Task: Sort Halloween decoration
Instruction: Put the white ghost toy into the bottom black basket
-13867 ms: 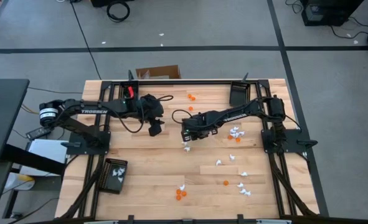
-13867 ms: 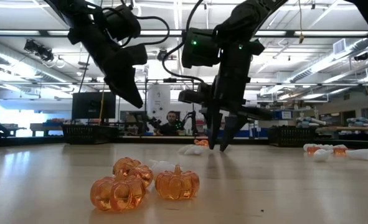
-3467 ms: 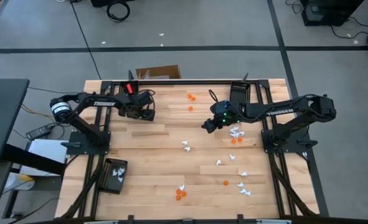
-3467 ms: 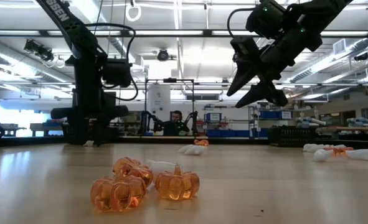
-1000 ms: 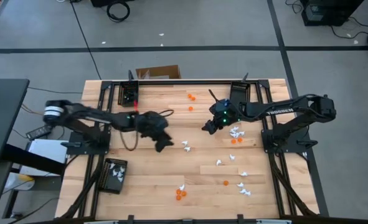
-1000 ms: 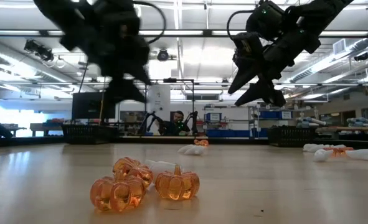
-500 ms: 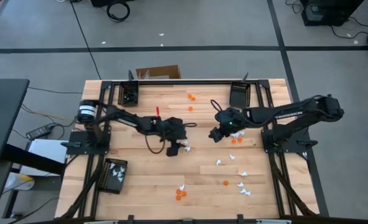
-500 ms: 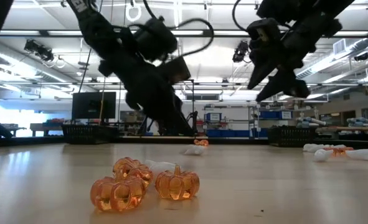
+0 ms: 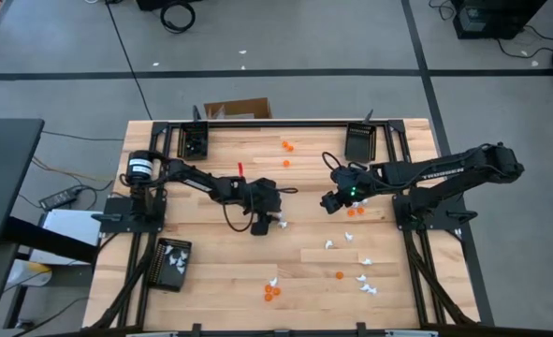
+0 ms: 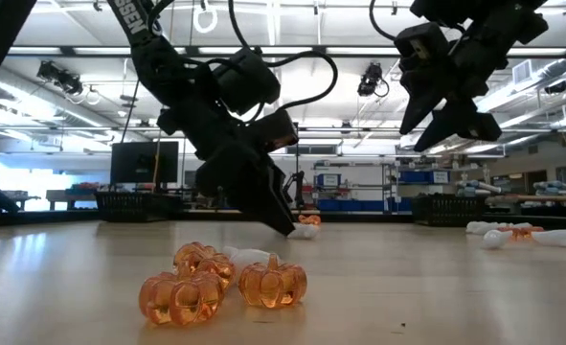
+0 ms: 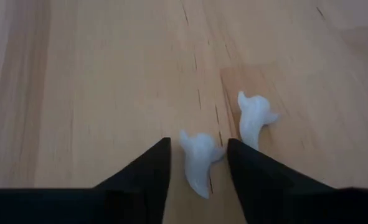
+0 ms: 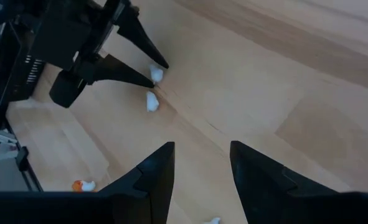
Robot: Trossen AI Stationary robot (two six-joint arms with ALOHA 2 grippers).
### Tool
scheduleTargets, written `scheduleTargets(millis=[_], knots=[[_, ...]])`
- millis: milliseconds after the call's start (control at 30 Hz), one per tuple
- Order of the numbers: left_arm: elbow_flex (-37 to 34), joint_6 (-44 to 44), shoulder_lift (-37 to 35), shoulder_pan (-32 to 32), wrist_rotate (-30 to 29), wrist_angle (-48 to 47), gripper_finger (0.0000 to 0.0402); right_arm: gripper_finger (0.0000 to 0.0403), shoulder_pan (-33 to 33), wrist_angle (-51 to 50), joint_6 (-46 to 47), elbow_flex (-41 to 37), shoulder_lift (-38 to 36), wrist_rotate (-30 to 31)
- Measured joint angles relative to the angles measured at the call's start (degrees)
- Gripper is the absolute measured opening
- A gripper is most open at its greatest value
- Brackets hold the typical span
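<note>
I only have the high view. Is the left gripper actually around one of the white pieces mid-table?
Observer: In the left wrist view, a white ghost stands between the left gripper's open fingers, not yet clamped.
Operator: Anything else nearby?
Observer: A second white ghost lies just outside one finger, apart from the first.
Operator: And the right gripper?
Observer: The right gripper hangs above the table, open and empty.
</note>
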Motion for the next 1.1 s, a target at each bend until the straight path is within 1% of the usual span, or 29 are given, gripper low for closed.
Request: scheduleTargets(millis=[200,300,400,500,567,600,733,767,867,933,1000,1100], knots=[[0.0,-0.13,0.05,0.0,0.03,-0.08,0.0086,0.0162,0.01,0.08,0.42,0.0,0.03,0.8],[0.0,-0.99,0.03,0.23,0.08,-0.17,0.0059,0.0162,0.01,0.08,0.43,0.0,0.03,0.86],[-0.18,-6.71,-0.9,1.29,0.52,-1.15,0.0053,0.0162,0.01,0.08,0.41,0.0,0.03,1.38],[-0.39,-11.35,-3.9,2.79,0.66,-5.65,0.0062,0.0162,-0.01,0.1,0.17,0.0,0.06,2.2],[-0.39,-13.01,-7.64,3.52,1.68,-10.91,0.0067,0.0162,-0.1,0.14,-0.48,0.0,0.06,2.42],[-0.28,-13.63,-9.84,3.69,3.54,-14.2,0.0067,0.0162,-0.25,0.14,-0.92,0.0,0.06,2.42],[-0.26,-15.2,-20.13,2.29,17.48,-35.13,0.006,0.0162,-0.64,-0.25,-2.55,0.0,0.08,2.42],[-0.22,-15.99,-22.72,1.26,19.74,-40.92,0.006,0.0162,-0.75,-0.27,-2.94,0.0,0.08,2.39],[-0.32,-18.28,-29.03,-3.78,20.82,-59.08,0.0061,0.0162,-1.6,-0.36,-5.08,0.0,0.09,2.37],[-1.05,-21.59,-32.6,-8.01,20.5,-66.69,0.0064,0.0162,-2.78,-0.4,-6.45,0.0,0.14,2.35],[-2.17,-27.15,-35.46,-12.34,19.68,-70.59,0.0066,0.0162,-4.09,-0.4,-7.33,0.0,0.14,2.35],[-4.54,-35.7,-38.65,-18.7,19.15,-71.14,0.0067,0.0162,-6.13,-0.12,-8.67,0.0,0.14,2.22]])
